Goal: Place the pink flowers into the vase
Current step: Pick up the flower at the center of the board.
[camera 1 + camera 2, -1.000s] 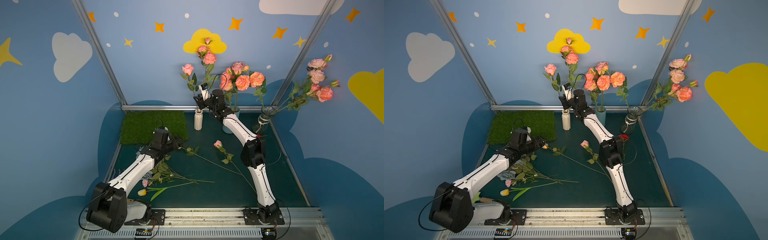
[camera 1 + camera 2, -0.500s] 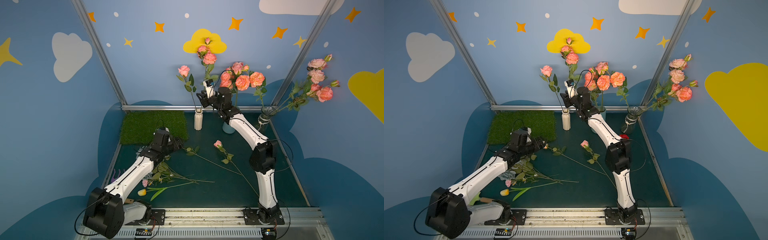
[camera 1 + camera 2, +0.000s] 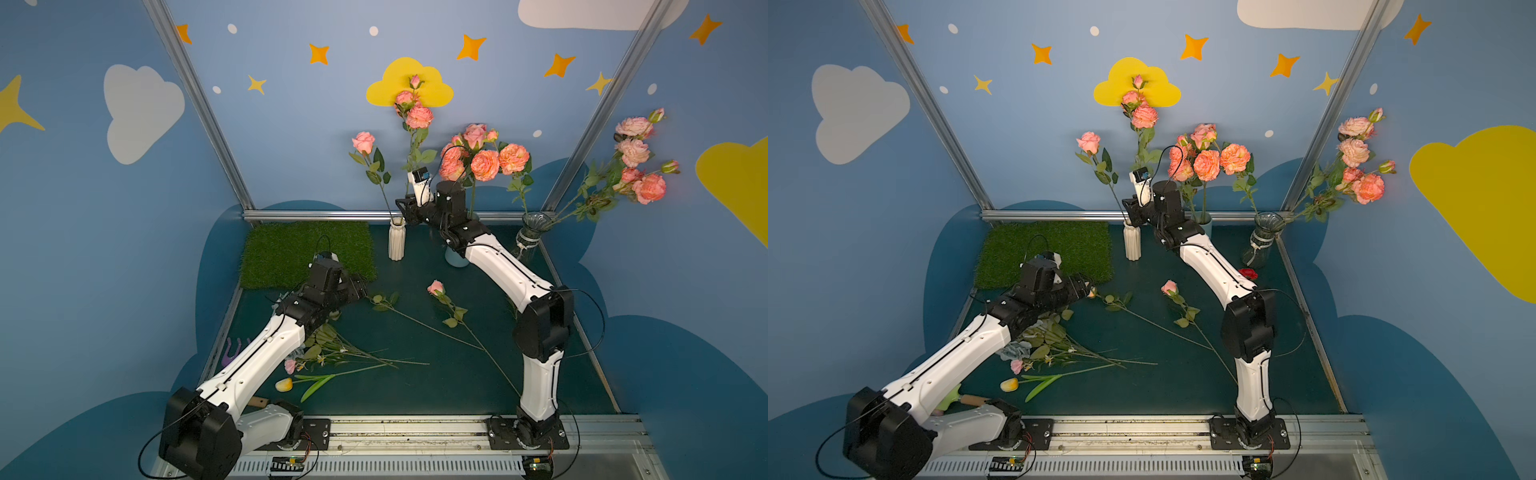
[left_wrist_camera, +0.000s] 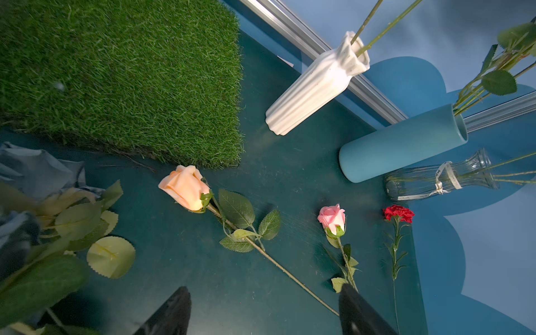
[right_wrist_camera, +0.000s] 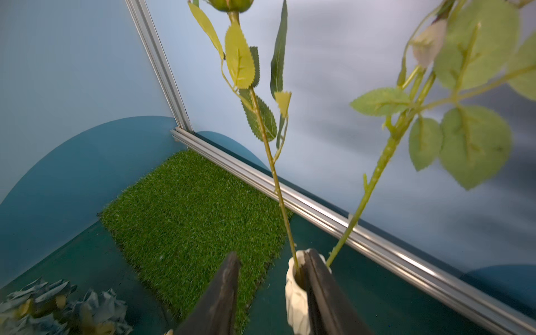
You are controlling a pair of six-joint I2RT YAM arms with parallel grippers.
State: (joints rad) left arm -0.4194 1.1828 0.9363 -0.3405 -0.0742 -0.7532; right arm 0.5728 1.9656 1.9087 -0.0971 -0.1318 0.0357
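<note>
Two pink flowers (image 3: 363,141) stand in the far white vase (image 3: 396,241), a pink rose (image 3: 435,287) lies on the table (image 3: 415,399), left fingers (image 4: 174,310) and right fingers (image 5: 223,295) gape empty, and the glass vase (image 4: 429,179) ribbon (image 4: 449,174) print is unreadable.

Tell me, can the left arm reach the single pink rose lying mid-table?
Probably yes: the open left hand hovers close to the small pink long-stemmed rose, lying uncovered on the dark green table.

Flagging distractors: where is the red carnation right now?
In a top view the red carnation lies flat on the table's right side, in front of the glass vase beside the right arm; the pink rose lies nearest.
</note>
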